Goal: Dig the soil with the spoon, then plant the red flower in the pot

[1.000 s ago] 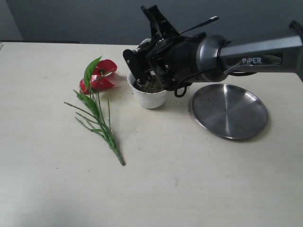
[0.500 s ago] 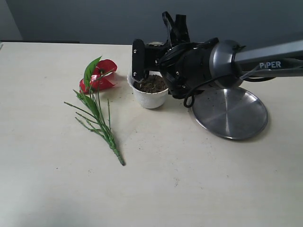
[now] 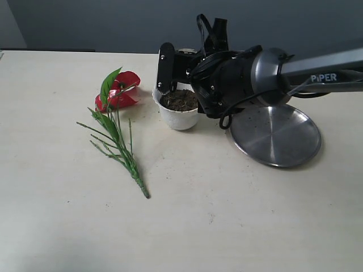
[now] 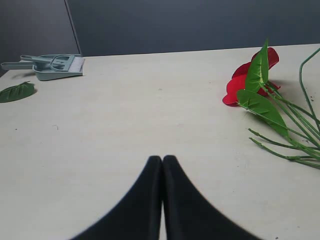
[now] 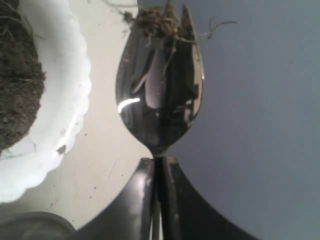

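Observation:
The white scalloped pot (image 3: 178, 116) holds dark soil (image 3: 180, 100) and shows in the right wrist view as pot (image 5: 55, 125) and soil (image 5: 17, 85). My right gripper (image 5: 159, 162) is shut on the thin neck of the shiny spoon (image 5: 160, 90), held beside and above the pot's rim, with crumbs and fibres of soil on its pronged tip. The right arm (image 3: 232, 79) hangs over the pot's back right. The red flower (image 3: 120, 90) lies flat left of the pot, stems toward the front. My left gripper (image 4: 162, 159) is shut and empty, low over bare table; the flower (image 4: 250, 80) lies off to one side of it.
A round steel plate (image 3: 275, 135) with a few soil specks lies right of the pot, partly under the right arm. A teal dustpan with brush (image 4: 55, 67) and a loose green leaf (image 4: 15, 92) lie far off in the left wrist view.
The right gripper has come up out of the pot and turned, so the soil surface now shows. Over the last half second it has barely moved. The flower and plate have not moved.

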`<state>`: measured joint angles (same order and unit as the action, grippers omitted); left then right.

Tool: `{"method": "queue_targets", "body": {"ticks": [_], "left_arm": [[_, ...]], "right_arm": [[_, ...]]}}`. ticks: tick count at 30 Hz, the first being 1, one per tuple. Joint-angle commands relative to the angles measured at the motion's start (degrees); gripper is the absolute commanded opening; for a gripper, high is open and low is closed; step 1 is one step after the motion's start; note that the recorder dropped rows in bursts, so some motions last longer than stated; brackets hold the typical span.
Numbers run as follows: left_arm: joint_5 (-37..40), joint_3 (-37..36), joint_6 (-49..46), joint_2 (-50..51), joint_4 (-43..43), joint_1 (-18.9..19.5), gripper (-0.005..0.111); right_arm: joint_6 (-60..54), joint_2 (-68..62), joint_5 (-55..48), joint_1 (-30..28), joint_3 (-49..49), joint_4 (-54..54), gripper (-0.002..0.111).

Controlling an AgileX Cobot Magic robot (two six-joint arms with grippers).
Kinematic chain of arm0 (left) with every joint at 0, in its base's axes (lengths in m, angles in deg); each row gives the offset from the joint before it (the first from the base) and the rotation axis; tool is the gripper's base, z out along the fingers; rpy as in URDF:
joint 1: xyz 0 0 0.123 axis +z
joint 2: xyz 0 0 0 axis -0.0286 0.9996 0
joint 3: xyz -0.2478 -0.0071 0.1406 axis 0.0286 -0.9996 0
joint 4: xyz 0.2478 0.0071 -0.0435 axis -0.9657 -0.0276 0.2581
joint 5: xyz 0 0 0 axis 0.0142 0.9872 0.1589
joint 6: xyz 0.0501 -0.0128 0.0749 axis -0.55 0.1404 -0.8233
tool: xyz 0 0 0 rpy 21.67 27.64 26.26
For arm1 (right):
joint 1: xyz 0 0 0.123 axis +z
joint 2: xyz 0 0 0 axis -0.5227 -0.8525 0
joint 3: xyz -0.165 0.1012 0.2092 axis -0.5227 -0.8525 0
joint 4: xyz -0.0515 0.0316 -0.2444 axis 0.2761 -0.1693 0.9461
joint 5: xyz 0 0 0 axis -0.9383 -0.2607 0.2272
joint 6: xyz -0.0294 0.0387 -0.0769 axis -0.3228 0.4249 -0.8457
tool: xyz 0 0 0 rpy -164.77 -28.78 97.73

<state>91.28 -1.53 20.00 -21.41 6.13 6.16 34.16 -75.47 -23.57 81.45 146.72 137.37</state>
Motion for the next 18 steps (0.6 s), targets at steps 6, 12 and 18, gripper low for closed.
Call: {"method": "queue_targets", "body": {"ticks": [6,12,18], "left_arm": [[-0.3,-0.3,0.0,-0.4,-0.4,0.0,0.0],[-0.3,-0.3,0.0,-0.4,-0.4,0.0,0.0],[-0.3,-0.3,0.0,-0.4,-0.4,0.0,0.0]], "right_arm": [[0.2,0.9,-0.3,0.2,-0.3,0.6,-0.001],[0.2,0.9,-0.1,0.2,-0.3,0.6,-0.001],[0.2,0.9,2.2,0.2,-0.3,0.5,-0.001]]}}
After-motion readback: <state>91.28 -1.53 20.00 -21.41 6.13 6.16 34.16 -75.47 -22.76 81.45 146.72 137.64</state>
